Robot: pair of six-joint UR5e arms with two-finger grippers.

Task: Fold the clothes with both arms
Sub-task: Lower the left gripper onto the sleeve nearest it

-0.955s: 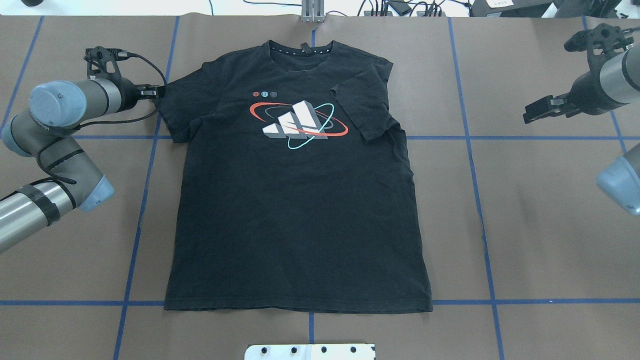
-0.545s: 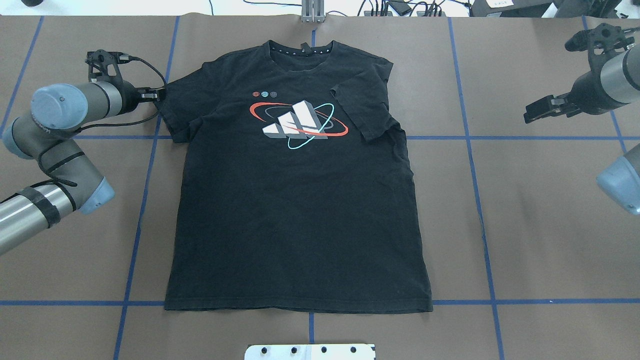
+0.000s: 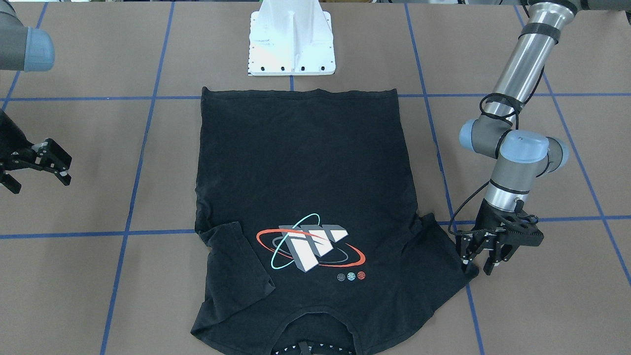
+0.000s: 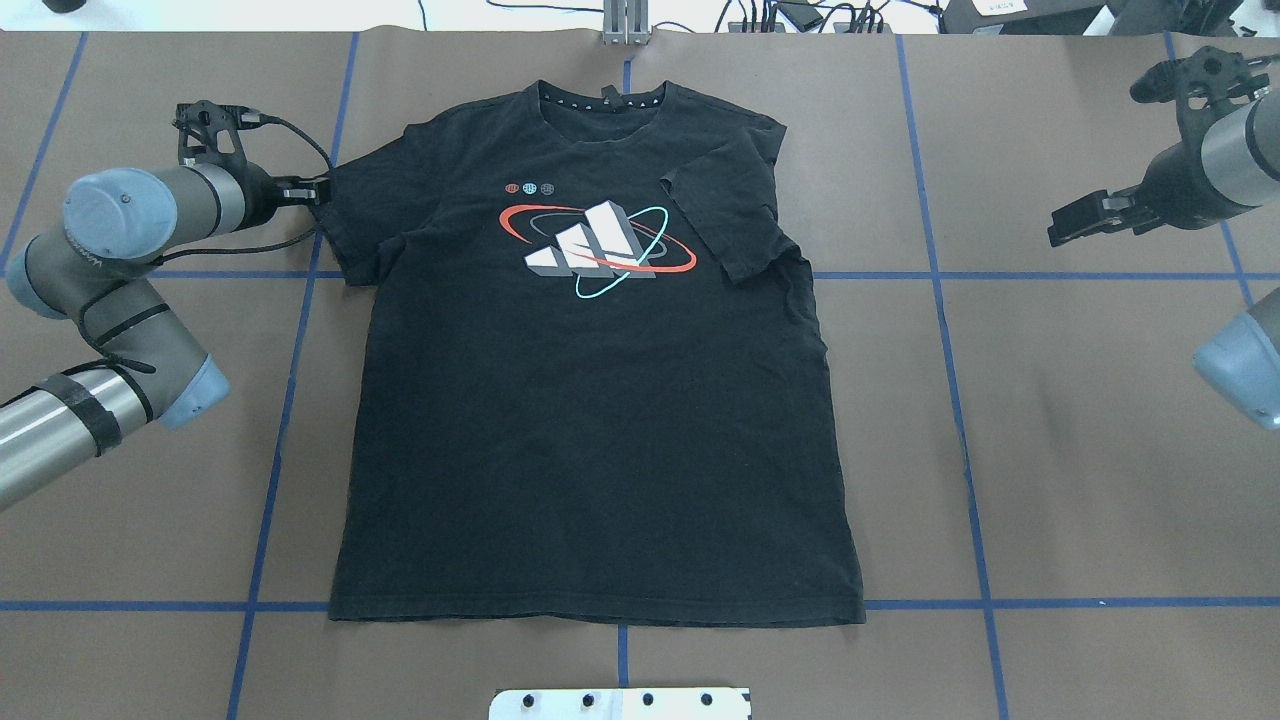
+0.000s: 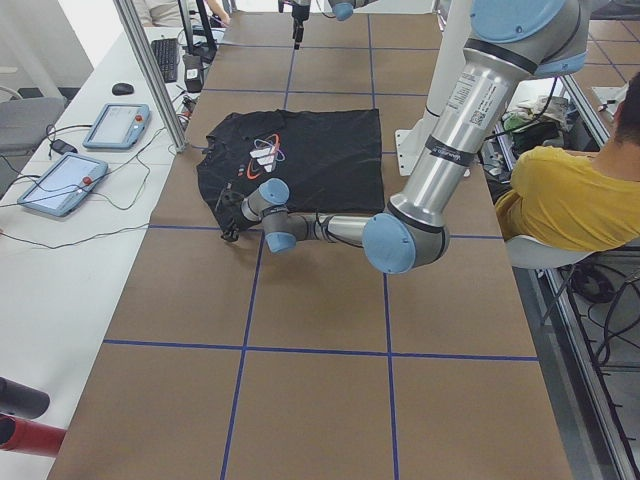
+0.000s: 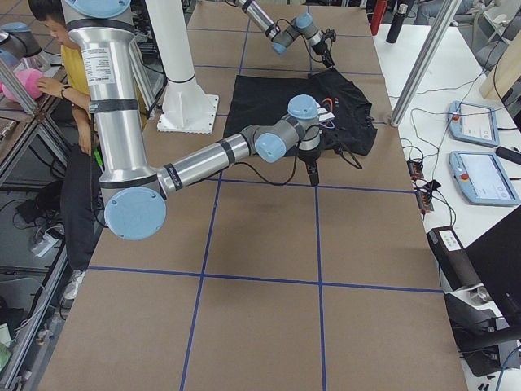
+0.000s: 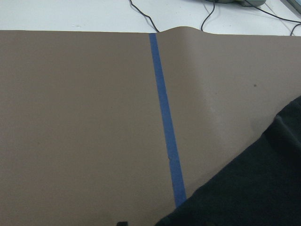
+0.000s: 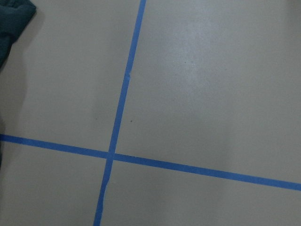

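Observation:
The black T-shirt (image 4: 590, 430) lies flat on the brown table, logo (image 4: 598, 250) up, collar at the far edge. One sleeve (image 4: 725, 215) is folded inward over the chest. My left gripper (image 4: 318, 190) is open and low at the tip of the other, spread sleeve; in the front view (image 3: 478, 264) its fingers stand apart at the sleeve corner. The left wrist view shows black cloth (image 7: 254, 188) at the lower right. My right gripper (image 4: 1060, 228) is open and empty, well off the shirt, also in the front view (image 3: 39, 183).
The white mounting base (image 3: 292, 44) stands at the near table edge behind the shirt's hem. Blue tape lines (image 4: 940, 275) grid the table. Control tablets (image 5: 115, 125) and cables lie on the side bench. A person in yellow (image 5: 570, 190) sits beside the robot.
My left arm's wrist and elbow have shifted slightly; its gripper stays at the sleeve tip. The right arm and the shirt have not moved.

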